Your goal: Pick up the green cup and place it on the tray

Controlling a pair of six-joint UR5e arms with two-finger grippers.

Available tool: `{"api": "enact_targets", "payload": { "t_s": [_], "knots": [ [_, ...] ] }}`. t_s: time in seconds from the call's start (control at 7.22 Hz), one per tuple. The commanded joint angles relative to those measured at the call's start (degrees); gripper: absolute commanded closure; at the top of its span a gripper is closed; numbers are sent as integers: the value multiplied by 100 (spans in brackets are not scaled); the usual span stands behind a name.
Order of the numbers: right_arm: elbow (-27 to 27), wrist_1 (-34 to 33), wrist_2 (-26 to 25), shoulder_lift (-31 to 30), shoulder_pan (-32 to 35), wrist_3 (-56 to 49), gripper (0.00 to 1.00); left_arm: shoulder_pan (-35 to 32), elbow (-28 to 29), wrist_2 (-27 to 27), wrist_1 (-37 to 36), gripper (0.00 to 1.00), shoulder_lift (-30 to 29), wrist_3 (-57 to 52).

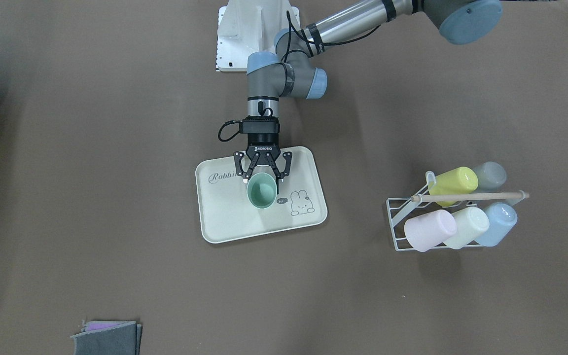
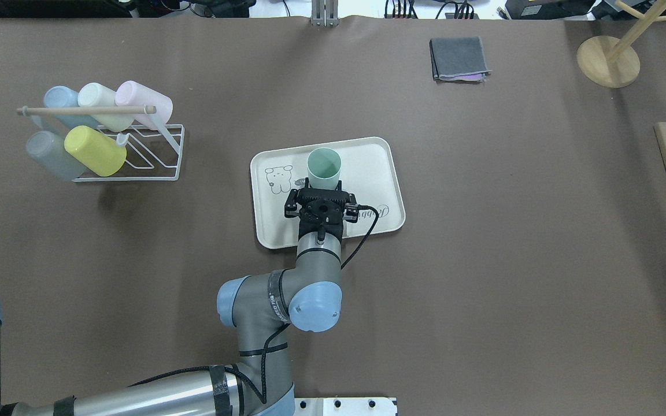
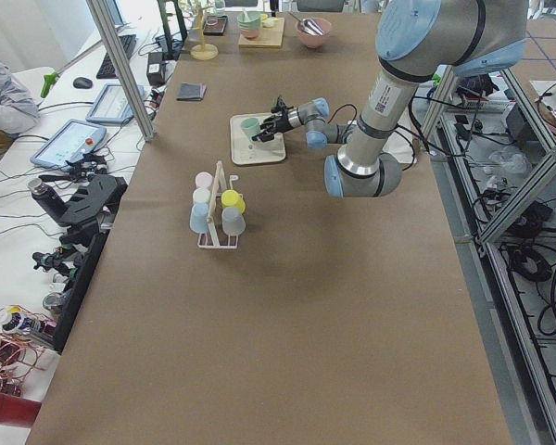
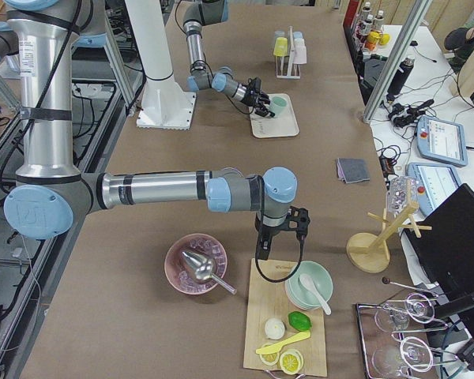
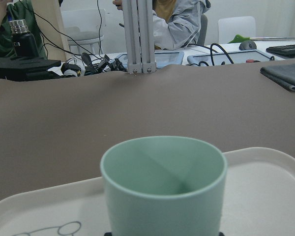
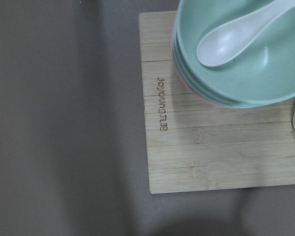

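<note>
Front view: the left tool (image 1: 261,181) has its fingers set wide, pressed against both sides of the upright sage-green plastic cup (image 1: 263,193), apparently gripping it. The cup is mid-way across the cream rectangular tray (image 1: 230,217).
Overhead view: the cup (image 2: 324,164) sits well inside the tray's rim (image 2: 367,167). Placing looks almost done.
Left wrist view: the cup (image 5: 162,191) stands level, with bare tray (image 5: 265,191) around it.
Next move: spread the fingers and back straight off, leaving the cup untipped.
Room: the white wire rack (image 1: 391,222) is well apart on the brown surface (image 1: 116,197).
Right side view: the right tool (image 4: 278,237) hangs over a bamboo board (image 6: 196,162). It is wide open.
</note>
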State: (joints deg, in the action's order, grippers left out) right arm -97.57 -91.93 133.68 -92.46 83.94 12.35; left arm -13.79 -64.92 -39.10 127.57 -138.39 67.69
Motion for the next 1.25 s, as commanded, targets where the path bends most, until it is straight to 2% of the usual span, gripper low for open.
{"api": "enact_targets", "payload": {
  "t_s": [0.0, 0.14, 0.28, 0.83, 1.11],
  "knots": [
    [1, 0, 0, 0, 0, 5, 0, 43, -3, -1, -4, 54, 5, -10],
    [1, 0, 0, 0, 0, -4, 0, 43, -29, -1, -12, 23, 14, -36],
    [1, 0, 0, 0, 0, 5, 0, 43, -30, -1, -21, 2, 14, -71],
    [1, 0, 0, 0, 0, 5, 0, 104, -354, 16, -21, 2, 163, -221],
    [10, 0, 0, 9, 0, 5, 0, 139, -879, -19, -30, 2, 382, -395]
  ]
}}
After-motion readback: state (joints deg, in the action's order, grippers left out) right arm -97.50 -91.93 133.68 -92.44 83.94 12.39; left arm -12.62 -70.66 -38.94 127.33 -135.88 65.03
